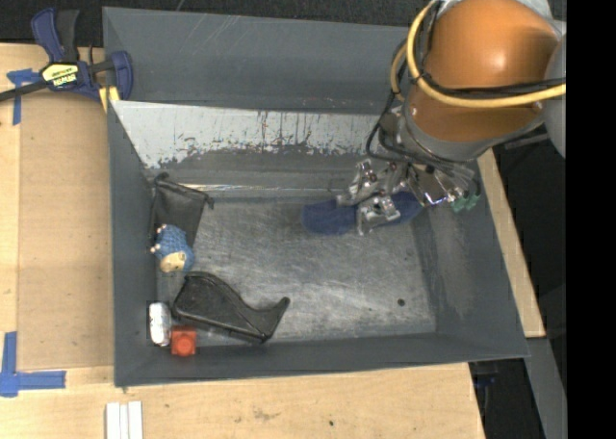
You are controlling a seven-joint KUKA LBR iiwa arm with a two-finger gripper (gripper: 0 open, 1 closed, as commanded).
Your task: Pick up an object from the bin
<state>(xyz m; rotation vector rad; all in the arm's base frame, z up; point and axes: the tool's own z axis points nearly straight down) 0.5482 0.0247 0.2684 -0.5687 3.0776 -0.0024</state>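
My gripper (377,204) is low in the bin's far right part, its metal fingers right at the right end of a dark blue soft thing (327,219) that lies on the floor near the back wall. The blue thing stretches left from the fingers and a bit of blue (408,206) also shows to their right, under the gripper. Whether the fingers grip it is hidden by the gripper's own body.
At the bin's left side lie a black pouch (179,206), a small blue and tan figure (173,248), a black angled piece (229,308) and a white and red small thing (166,328). The orange-domed arm hangs over the bin's far right corner.
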